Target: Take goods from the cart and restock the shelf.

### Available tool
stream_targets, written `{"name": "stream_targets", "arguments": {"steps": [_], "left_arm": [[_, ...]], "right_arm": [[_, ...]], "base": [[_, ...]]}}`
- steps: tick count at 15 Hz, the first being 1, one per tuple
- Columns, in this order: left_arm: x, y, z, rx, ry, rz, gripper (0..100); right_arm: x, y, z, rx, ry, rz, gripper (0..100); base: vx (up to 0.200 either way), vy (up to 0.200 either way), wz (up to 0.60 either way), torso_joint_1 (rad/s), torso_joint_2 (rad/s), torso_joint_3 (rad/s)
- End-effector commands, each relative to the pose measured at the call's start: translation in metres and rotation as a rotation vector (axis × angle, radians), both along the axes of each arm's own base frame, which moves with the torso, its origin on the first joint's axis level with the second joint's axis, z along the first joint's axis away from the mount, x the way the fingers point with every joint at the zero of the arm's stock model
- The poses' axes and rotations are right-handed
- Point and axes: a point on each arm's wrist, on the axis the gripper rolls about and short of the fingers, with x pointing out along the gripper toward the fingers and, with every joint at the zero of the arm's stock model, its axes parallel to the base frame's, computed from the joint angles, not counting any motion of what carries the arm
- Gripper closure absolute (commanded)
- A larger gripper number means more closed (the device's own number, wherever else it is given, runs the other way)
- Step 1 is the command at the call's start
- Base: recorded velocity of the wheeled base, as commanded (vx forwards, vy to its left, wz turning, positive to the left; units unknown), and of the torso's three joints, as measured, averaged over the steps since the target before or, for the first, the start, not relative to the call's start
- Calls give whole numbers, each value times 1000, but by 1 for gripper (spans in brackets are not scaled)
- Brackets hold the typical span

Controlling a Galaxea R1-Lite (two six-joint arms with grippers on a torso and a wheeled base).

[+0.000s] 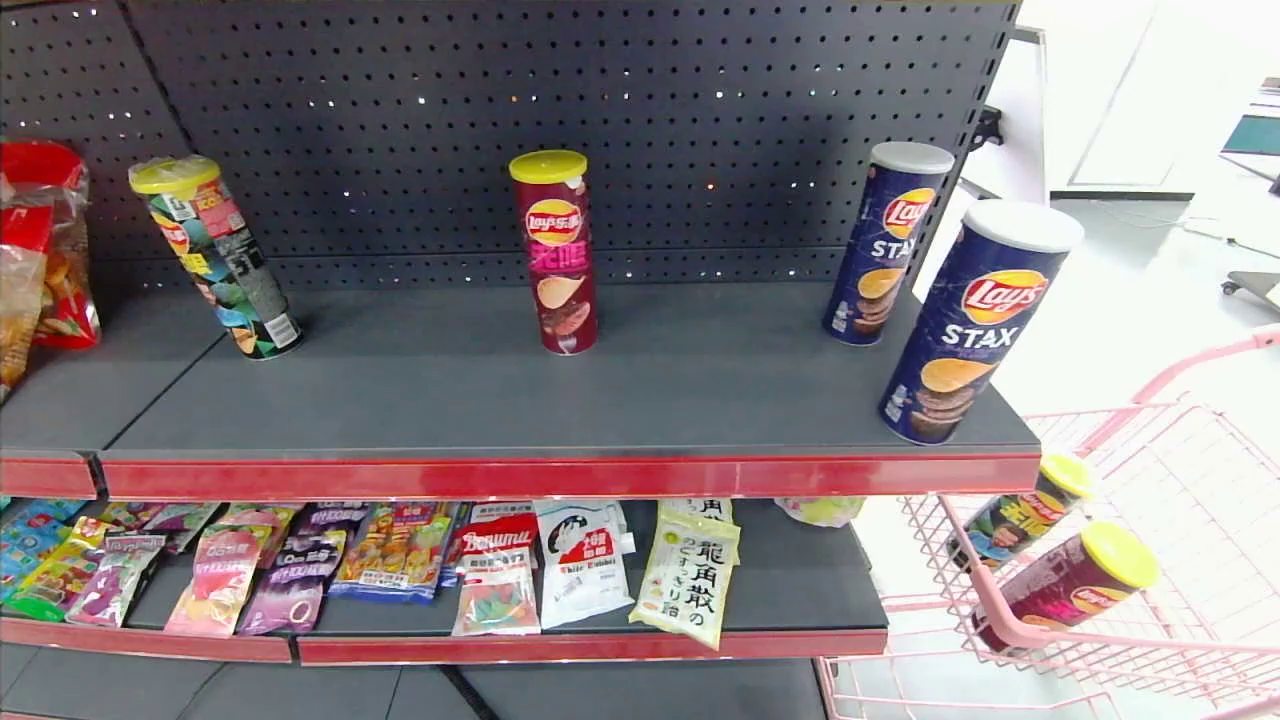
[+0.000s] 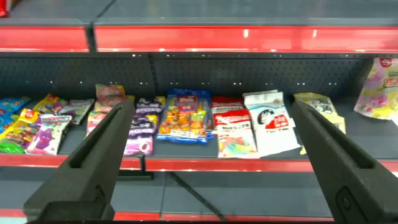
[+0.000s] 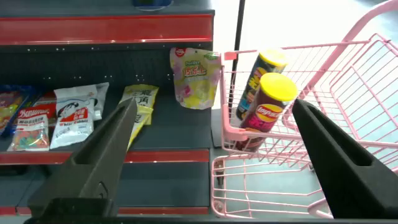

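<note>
On the upper shelf (image 1: 450,400) you have four chip cans standing: a multicoloured can (image 1: 215,258) at the far left, a maroon can (image 1: 555,250) in the middle, and two blue cans at the right, one far (image 1: 885,245) and one near (image 1: 975,320) at the shelf's front corner. Wide gaps lie between them, so I judge the restocking partly done, not finished.

Cart contents: the pink cart (image 1: 1215,358) stands to the right of the shelving and holds two yellow-lidded cans lying tilted against its near-left wall, a dark patterned can (image 1: 1020,515) and a second maroon can (image 1: 1065,585) just beside it. These are what is left to move.

Lower shelf (image 1: 800,590): a row of flat snack bags (image 1: 500,570) and, far right, one pale bag (image 3: 196,78). None of this looks to be in hand.

Left pincer (image 2: 212,104) – fingers apart, holding nothing, low in front of the lower shelf.

Right pincer (image 3: 214,104) – fingers apart, holding nothing, facing the gap between the lower shelf and the cart, with both cart cans near but not touched.

Your next step, in my judgement, is a pick from the cart with the right arm.
</note>
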Motion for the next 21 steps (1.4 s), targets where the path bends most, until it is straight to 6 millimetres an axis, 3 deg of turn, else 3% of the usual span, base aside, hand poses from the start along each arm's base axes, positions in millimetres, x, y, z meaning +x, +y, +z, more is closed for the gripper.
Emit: {"name": "stream_targets", "arguments": {"steps": [1,3,13,21], "left_arm": [[0,0,0,0,1,2,0],[0,0,0,0,1,1,0],[0,0,0,0,1,1,0],[0,0,0,0,1,2,0]], "right_arm": [[0,0,0,1,1,1,0],[0,0,0,-1,1,0,0],[0,0,0,1,1,-2,0],[0,0,0,5,1,0,0]], "base": [[0,-200,0,2,-2,2],[0,0,0,0,0,0],[0,0,-600,3,2,3],[0,0,0,-25,63,40]]}}
